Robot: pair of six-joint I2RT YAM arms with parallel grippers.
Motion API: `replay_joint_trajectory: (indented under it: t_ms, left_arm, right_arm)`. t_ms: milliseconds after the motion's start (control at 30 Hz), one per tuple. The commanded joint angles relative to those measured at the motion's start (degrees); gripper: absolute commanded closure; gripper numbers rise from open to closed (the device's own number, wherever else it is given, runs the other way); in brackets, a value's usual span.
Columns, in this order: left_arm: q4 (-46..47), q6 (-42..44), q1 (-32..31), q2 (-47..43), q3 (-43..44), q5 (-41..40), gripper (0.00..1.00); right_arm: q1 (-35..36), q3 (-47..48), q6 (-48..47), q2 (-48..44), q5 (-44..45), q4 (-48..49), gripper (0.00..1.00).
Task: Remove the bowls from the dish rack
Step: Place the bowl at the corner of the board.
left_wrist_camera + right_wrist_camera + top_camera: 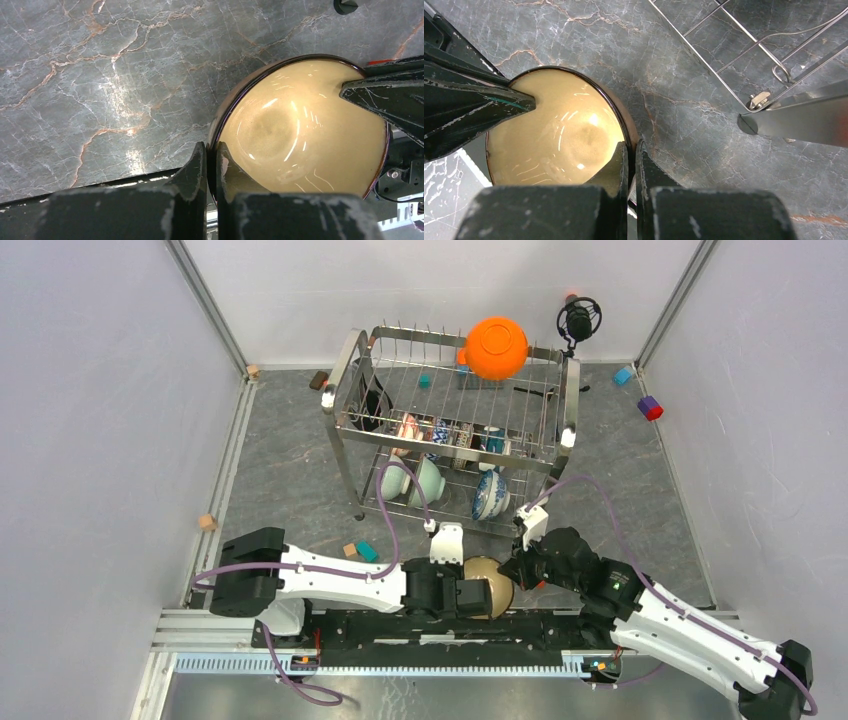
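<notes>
Brown-gold bowl (300,130) pinched by both grippers at the near edge of the table (290,480).

The left gripper (211,152) is closed on the bowl's rim, one finger inside and one outside. The right gripper (631,150) is clamped the same way on the opposite side of the rim. The bowl is seen between the two arms, in front of the dish rack (571,405) and apart from it. Whether the bowl rests on the table cannot be told. An orange bowl (496,347) is seen on the rack's top tier, and a pale green bowl (428,480) and a blue-and-white bowl (490,493) in the lower tier.
</notes>
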Motion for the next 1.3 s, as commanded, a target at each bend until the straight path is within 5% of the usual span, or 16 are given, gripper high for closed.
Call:
replay_joint_trajectory:
  t_ms: [0,100,333,733,1033,1133,1267]
  left_arm:
    - [0.4,2.3,-0.3,-2.7,-1.6,-0.4,0.98]
    - [0.3,2.2,-0.3,-3.8,-2.6,-0.8,0.98]
    - [-1.8,1.1,-0.5,-7.8,-5.1,-1.6,0.98]
    - [-11.3,1.9,-2.4,-25.8,-7.5,-5.6,0.98]
    - [-34.0,-0.9,-1.8,-34.9,0.0,-18.1,0.98]
    - [-40.9,-0.8,1.7,-34.0,2.0,-20.0,0.98]
    - [-36.3,10.2,12.0,-34.8,-0.3,-17.1,0.98]
  right_arm:
    - [-0.7,0.5,4.6,-1.5,-1.7,6.3,0.90]
    - [-0.6,0.8,3.5,-2.3,-4.2,6.8,0.52]
    - [-0.6,5.1,-0.6,-4.5,-5.5,2.2,0.21]
    - [-0.7,4.6,-5.7,-14.1,-10.6,1.8,0.16]
    - [-0.6,-0.3,-4.7,-18.5,-11.5,7.6,0.16]
    - [-0.7,-1.4,-4.8,-17.6,-11.6,7.8,0.17]
    - [-0.6,-3.4,-4.3,-17.3,-12.2,9.7,0.18]
